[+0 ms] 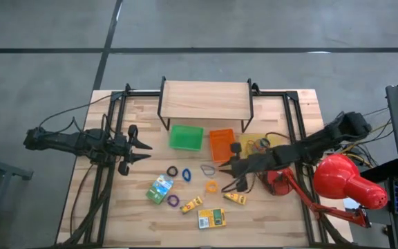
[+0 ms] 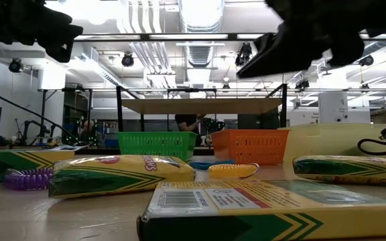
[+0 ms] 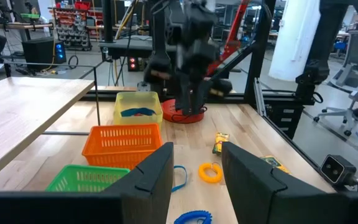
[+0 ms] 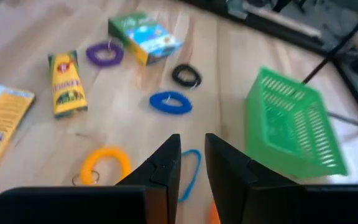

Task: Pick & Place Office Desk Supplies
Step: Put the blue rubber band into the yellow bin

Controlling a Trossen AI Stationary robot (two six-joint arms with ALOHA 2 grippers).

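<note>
The right gripper (image 1: 224, 176) hangs with a narrow gap between its fingers, holding nothing, above the orange rubber-band loop (image 1: 211, 185), in front of the orange tray (image 1: 221, 144). Blue, black and purple loops and crayon boxes (image 1: 160, 189) lie left of that tray's front. The left gripper (image 1: 146, 151), open and empty, waits left of the green tray (image 1: 186, 137).
</note>
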